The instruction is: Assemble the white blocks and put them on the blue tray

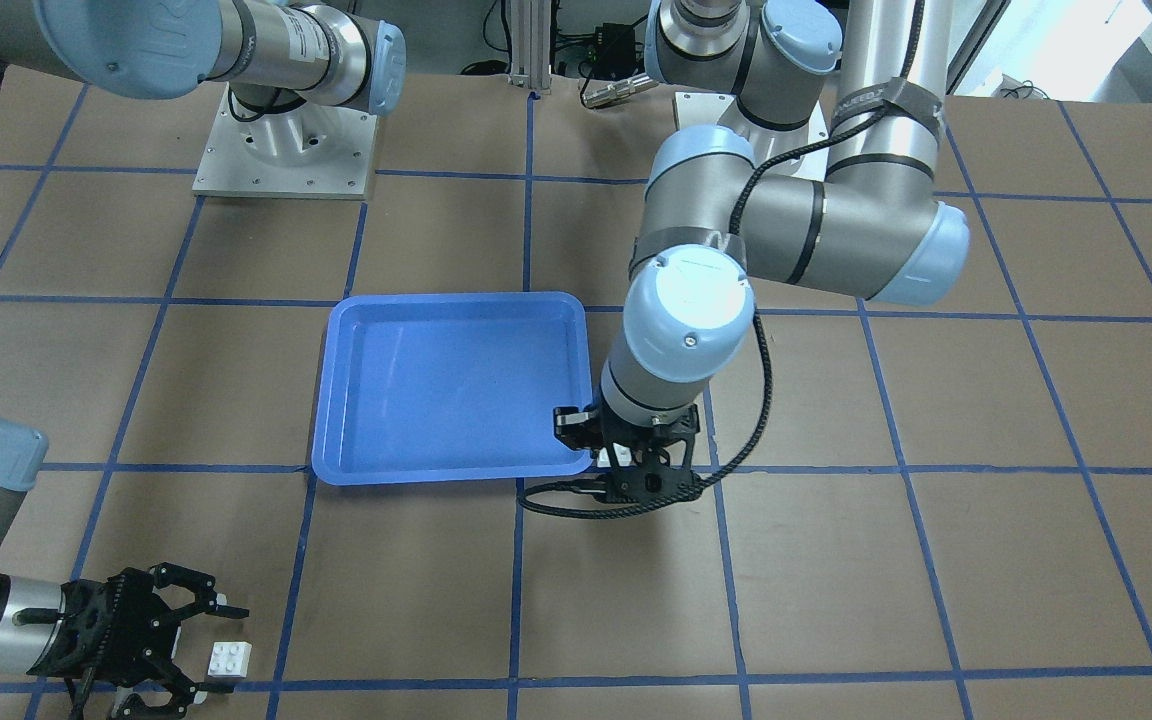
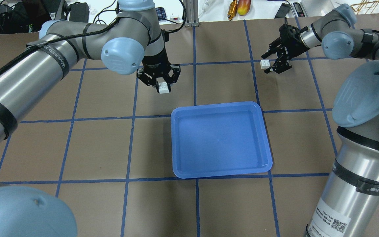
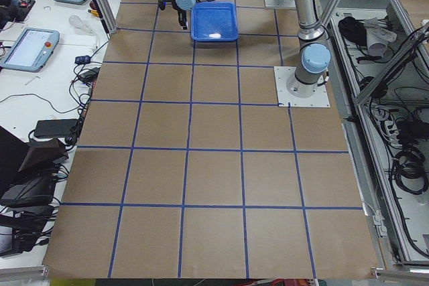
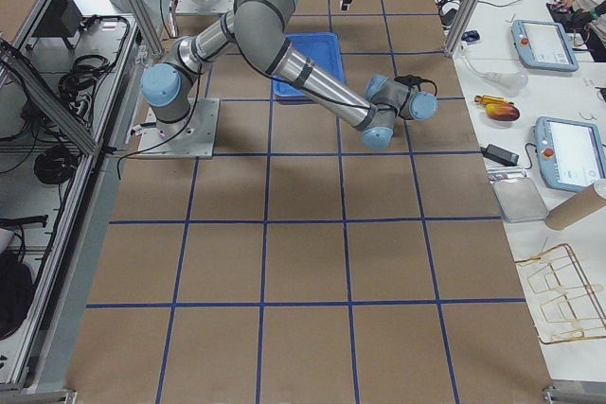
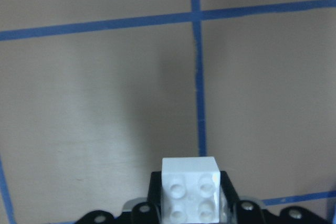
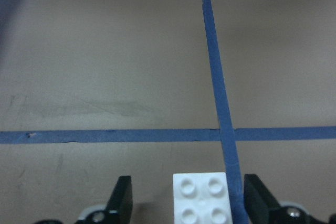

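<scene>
Near the blue tray (image 2: 220, 141), the left tool (image 2: 163, 85) is clamping one white block (image 5: 190, 192). The right tool (image 2: 267, 64), open, is straddling another block (image 1: 231, 657), probably needing closure.

Smooth, faintly glossy plastic forms the white block (image 5: 190, 190) nipped in the matt black left gripper (image 2: 162, 86), the other white block (image 6: 202, 198) between the right gripper's (image 1: 216, 650) spread fingers and the shinier blue tray (image 2: 220, 140) near the left gripper, all over matt brown papery table covering (image 2: 94, 148) lined with blue tape (image 6: 218, 77).
</scene>
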